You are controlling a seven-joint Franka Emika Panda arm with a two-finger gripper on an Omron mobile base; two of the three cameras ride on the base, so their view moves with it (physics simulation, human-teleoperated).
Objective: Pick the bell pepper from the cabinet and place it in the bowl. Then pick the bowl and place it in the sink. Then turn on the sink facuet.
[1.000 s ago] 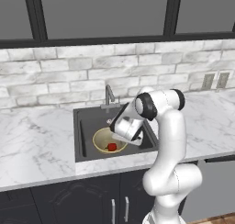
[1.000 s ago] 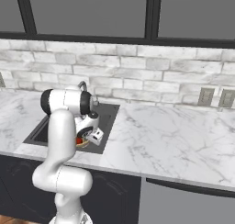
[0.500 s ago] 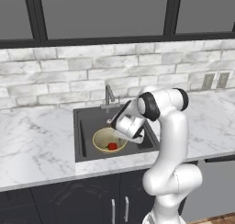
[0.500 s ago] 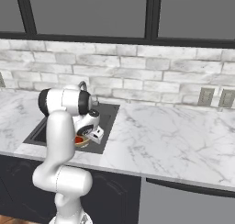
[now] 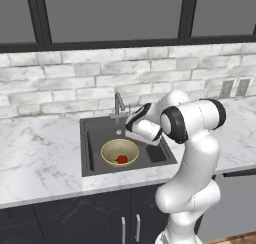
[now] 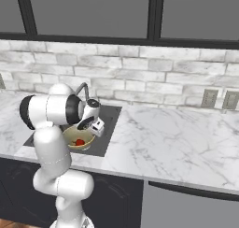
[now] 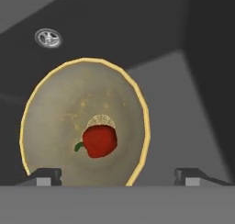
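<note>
Resting in the sink (image 5: 95, 148), the speckled bowl (image 7: 50, 108) holds the bell pepper (image 7: 98, 141).

You see the tan-yellow bowl (image 5: 120, 152) sitting upright on the floor of the black sink (image 5: 95, 133), toward its near side, with its round rim showing a bright yellow edge. The small glossy red bell pepper (image 7: 99, 141) lies inside it at the bottom, green stem pointing sideways. The sink's silver drain (image 7: 48, 37) sits apart from the bowl, farther back. The slim grey sink faucet (image 5: 119, 104) stands upright at the basin's far edge.
</note>
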